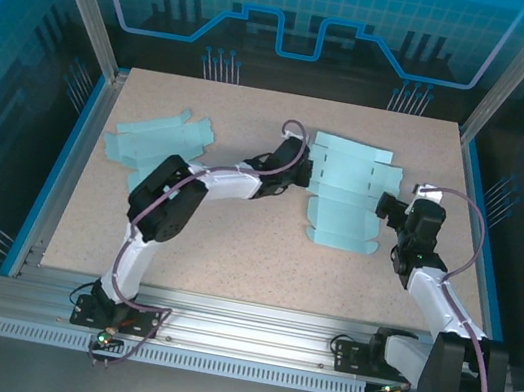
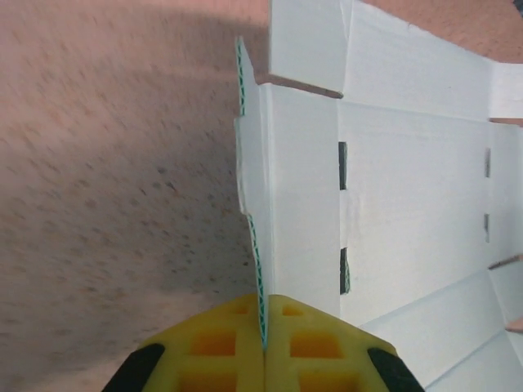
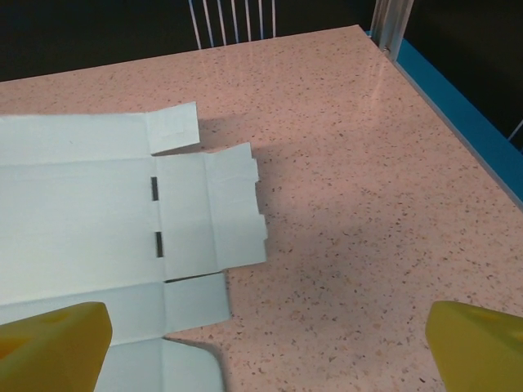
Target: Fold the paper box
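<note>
A pale blue paper box lies unfolded flat at the table's middle right. My left gripper is at its left edge, shut on a side flap. In the left wrist view the yellow fingers pinch that flap's thin edge, which stands raised from the table beside the flat panels of the paper box. My right gripper hovers at the box's right edge, open. In the right wrist view its yellow fingertips stand wide apart, and the paper box lies to the left with nothing between the jaws.
A second flat blue cardboard blank lies at the table's far left. Aluminium frame posts and blue side rails border the speckled tabletop. The table's right edge runs close by in the right wrist view.
</note>
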`<control>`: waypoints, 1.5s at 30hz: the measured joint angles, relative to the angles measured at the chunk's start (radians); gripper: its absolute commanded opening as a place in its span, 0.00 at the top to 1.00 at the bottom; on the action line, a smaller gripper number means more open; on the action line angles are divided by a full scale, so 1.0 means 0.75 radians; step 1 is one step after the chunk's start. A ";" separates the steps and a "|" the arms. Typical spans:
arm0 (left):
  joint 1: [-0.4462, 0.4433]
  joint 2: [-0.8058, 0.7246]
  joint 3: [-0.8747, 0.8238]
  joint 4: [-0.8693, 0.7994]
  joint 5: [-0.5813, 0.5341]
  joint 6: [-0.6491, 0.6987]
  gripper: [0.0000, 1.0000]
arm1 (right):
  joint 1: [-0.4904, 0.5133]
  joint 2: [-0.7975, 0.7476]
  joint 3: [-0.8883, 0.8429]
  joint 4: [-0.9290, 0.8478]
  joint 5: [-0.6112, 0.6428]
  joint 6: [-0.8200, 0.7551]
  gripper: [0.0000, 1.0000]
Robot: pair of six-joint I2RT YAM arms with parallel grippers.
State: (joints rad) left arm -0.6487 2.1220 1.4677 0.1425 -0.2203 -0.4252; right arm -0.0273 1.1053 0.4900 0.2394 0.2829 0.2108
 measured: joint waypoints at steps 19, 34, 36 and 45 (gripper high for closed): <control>0.284 -0.594 -0.681 0.536 0.408 0.669 1.00 | 0.050 0.042 0.176 -0.167 -0.551 0.080 0.00; 0.382 -0.739 -0.995 0.898 0.771 0.791 1.00 | 0.072 0.001 0.190 -0.208 -0.824 0.082 0.00; 0.400 -0.760 -1.003 0.930 0.816 0.791 1.00 | 0.072 0.006 0.191 -0.199 -0.850 0.079 0.00; 0.452 -0.774 -1.024 1.040 0.954 0.807 1.00 | 0.072 0.008 0.235 -0.175 -0.929 0.052 0.01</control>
State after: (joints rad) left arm -0.3099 1.5417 0.6994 0.9226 0.4953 0.1799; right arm 0.0265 1.1114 0.6662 0.1078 -0.4141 0.2497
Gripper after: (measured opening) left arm 0.063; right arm 0.997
